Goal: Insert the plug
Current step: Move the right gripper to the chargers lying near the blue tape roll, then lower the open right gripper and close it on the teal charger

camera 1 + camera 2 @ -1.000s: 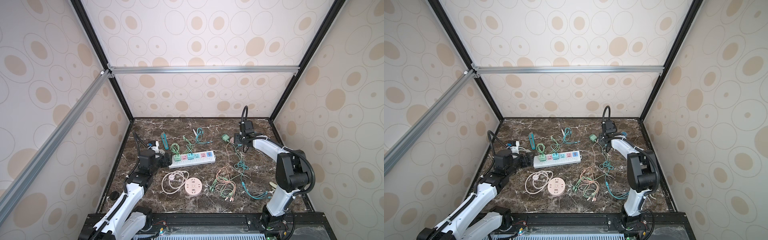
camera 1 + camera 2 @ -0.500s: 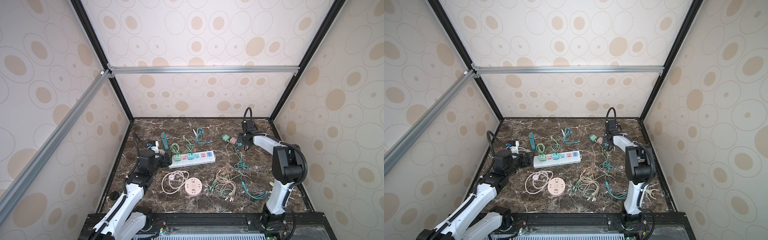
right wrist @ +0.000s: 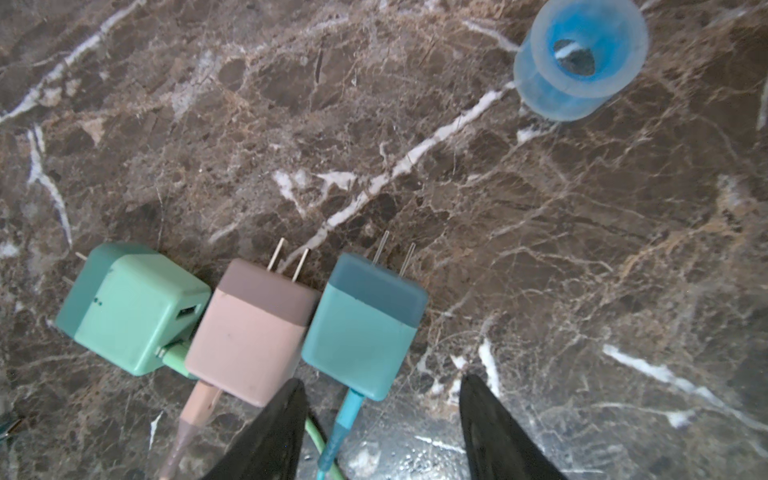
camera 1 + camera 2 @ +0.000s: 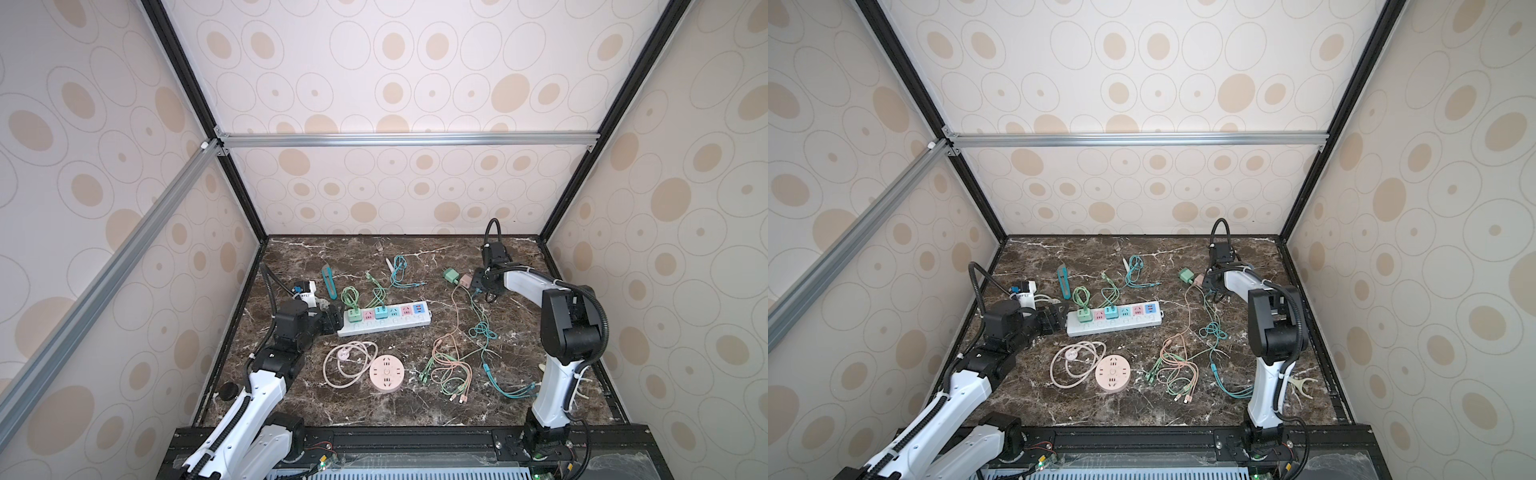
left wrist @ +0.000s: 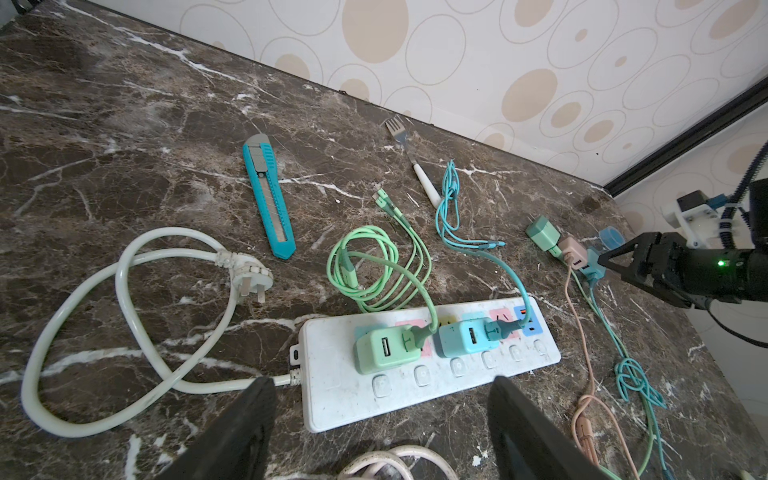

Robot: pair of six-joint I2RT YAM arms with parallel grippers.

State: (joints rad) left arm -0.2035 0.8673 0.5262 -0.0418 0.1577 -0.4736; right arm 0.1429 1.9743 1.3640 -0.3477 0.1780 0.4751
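At the far right, the teal plug (image 3: 365, 328) lies on the marble table (image 3: 498, 208) beside a pink plug (image 3: 253, 332) and a green plug (image 3: 133, 307). The right gripper (image 3: 380, 382) stands released just right of it, grasping nothing. The left gripper (image 5: 382, 380), also released, waits at the left end of the power strip (image 4: 374, 330), whose markings are too small to read.

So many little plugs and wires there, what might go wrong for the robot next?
The teal charger lies packed against the pink charger; the open right gripper may nudge or pinch both.
It trails into tangled cables, which could drag along when lifted.
The left gripper stands open at the power strip, so the strip might slide under a push.
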